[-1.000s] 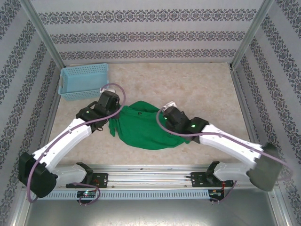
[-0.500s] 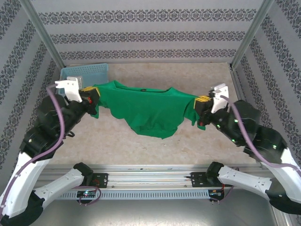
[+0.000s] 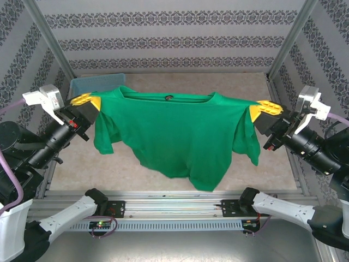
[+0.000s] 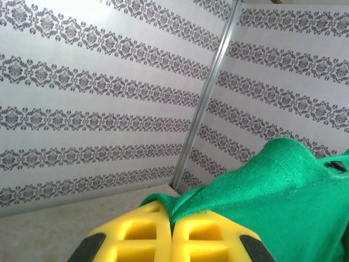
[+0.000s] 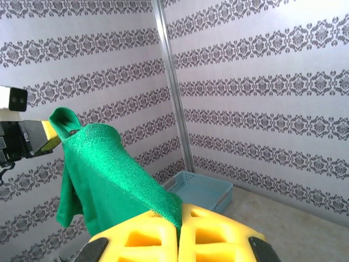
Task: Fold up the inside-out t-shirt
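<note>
My left pincer (image 3: 86, 101) sits out at nine o'clock in the top view, its yellow pads (image 4: 136, 234) pressed together on one shoulder of the inside-out t-shirt (image 3: 174, 131). My right pincer (image 3: 265, 108) is across at three o'clock, clamped the same way on the other shoulder. Between the two the green cloth hangs spread above the table (image 3: 240, 82), with the neckline along the top toward twelve and a short sleeve drooping just inside each grip. The hem sags toward six, lower on the right side than on the left (whether it touches the table I cannot tell). From my left wrist I see the cloth pinched right in the line where my two pads meet. From my right wrist the shirt runs from my pads off toward ten o'clock. A light blue basket (image 3: 80, 84) lies on the table at ten o'clock in the top view, partly behind my left pincer.
</note>
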Tool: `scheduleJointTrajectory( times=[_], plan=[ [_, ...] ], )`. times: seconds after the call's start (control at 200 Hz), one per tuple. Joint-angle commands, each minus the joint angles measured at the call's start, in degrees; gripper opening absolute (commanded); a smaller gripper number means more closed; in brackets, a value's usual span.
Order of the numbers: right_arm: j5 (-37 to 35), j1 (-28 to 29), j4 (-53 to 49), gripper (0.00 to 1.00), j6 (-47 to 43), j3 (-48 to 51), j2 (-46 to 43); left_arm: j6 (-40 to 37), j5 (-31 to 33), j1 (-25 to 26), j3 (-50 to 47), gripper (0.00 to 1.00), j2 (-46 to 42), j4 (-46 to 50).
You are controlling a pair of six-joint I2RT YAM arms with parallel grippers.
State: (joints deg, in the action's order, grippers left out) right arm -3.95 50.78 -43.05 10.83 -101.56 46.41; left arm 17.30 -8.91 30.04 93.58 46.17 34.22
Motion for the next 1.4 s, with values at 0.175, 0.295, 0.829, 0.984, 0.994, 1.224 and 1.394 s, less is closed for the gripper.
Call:
scheduleJointTrajectory(
  times=[0.175,0.295,0.829,0.984,0.994,1.224,1.394],
  plan=[
    [-28.28,-0.43,10.81,0.0,-14.91,4.23,7.46,-6.62,24.13,-0.01,4.21,0.0,18.53,-1.31],
    [-25.64,-9.71,11.88,0.0,-12.29,10.82,12.12,-8.46,33.24,-0.07,3.47,0.0,30.09,-1.02],
    [-0.55,-34.96,24.56,0.0,4.49,28.39,36.21,-10.49,35.97,-3.54,7.7,0.0,60.69,-8.64],
    [6.59,-33.67,24.77,0.0,7.19,28.86,33.37,-12.43,37.38,-6.44,14.32,0.0,61.1,-7.91],
    [6.94,-33.37,24.81,0.0,7.32,28.85,33.1,-12.52,37.36,-6.65,14.76,0.0,60.96,-7.86],
    [9.42,-21.57,24.44,0.0,8.09,25.83,26.2,-15.09,37.4,-9.25,23.11,0.0,56.86,-7.83],
    [9.24,-10.86,26.5,0.0,11.25,22.1,26.22,-18.65,39.13,-9.82,30.56,0.0,56.0,-9.52]
  ],
)
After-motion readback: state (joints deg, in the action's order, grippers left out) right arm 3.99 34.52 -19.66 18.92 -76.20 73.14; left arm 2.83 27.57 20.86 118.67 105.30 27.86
